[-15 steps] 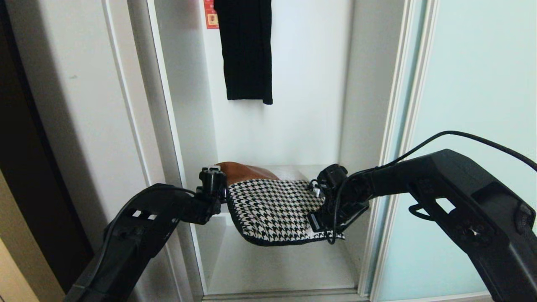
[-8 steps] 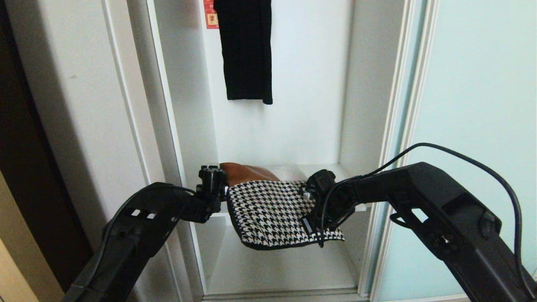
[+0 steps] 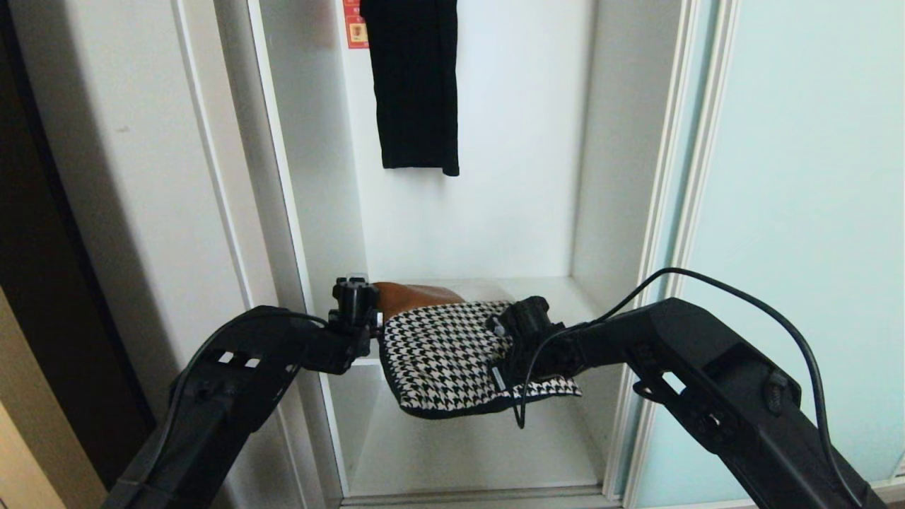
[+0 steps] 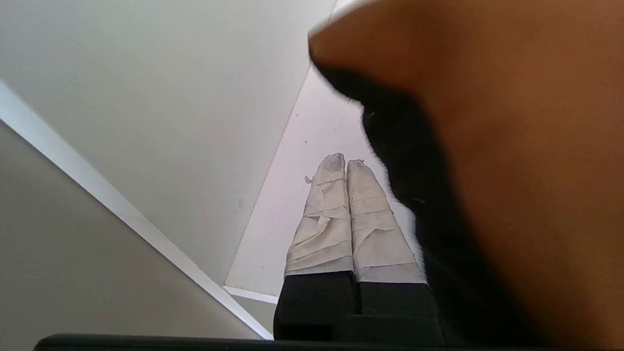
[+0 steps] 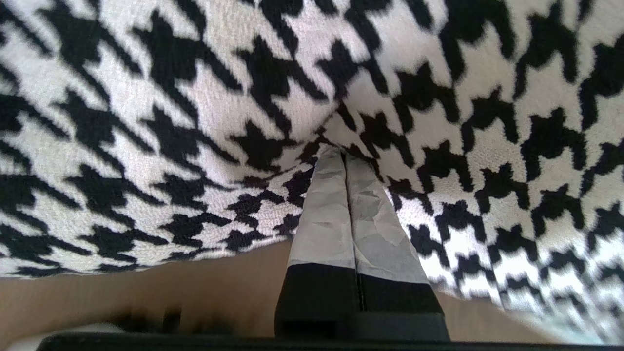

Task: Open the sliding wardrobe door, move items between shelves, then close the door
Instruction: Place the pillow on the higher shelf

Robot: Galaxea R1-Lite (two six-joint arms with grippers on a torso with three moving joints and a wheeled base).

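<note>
The houndstooth cushion (image 3: 442, 353), with its tan patch (image 3: 417, 292) to the rear, lies on the middle shelf (image 3: 548, 290) and hangs over its front edge. My left gripper (image 3: 355, 283) sits shut at the cushion's left edge. In the left wrist view its taped fingers (image 4: 336, 209) are empty above the shelf board (image 4: 292, 195), next to the cushion's tan and black side (image 4: 512, 146). My right gripper (image 3: 498, 332) is shut, its fingertips (image 5: 331, 165) pressed into the houndstooth face (image 5: 195, 122). The aqua sliding door (image 3: 799, 212) stands slid to the right.
A long black garment (image 3: 417, 85) hangs at the back above the shelf, beside a small red label (image 3: 355, 25). A lower shelf (image 3: 466, 452) lies beneath the cushion. White wardrobe panels (image 3: 141, 177) flank the opening on the left.
The right arm has swung left and inward, sliding across the cushion's face. The left arm has kept still.
</note>
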